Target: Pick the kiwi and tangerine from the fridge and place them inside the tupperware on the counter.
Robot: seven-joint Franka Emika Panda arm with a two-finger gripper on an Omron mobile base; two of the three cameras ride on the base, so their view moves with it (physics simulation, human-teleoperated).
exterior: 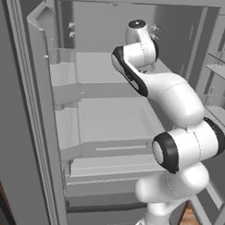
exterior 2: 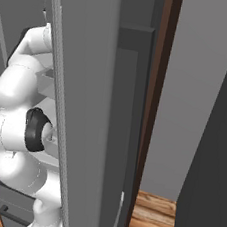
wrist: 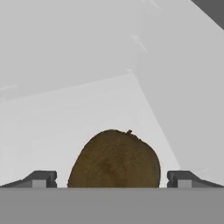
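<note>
So the arm [exterior: 175, 108] is reaching deep into the open fridge [exterior: 109, 114], up at the top shelf. In the hand view the kiwi [wrist: 114, 159] sits on the pale shelf floor right between the two fingertips [wrist: 41, 178], with the fridge's side wall just past it. The gripper [wrist: 113, 181] is spread wide, a tip on each side of the kiwi with a gap on both, so nothing is gripped yet.

Looks to me like this is the kiwi pickup, right at the final approach. I'd guess the next move is to ease in a touch more so the tips straddle the fattest part, then close gently, since it's round and could roll off toward the wall. After that, lift and back out past the door.
</note>
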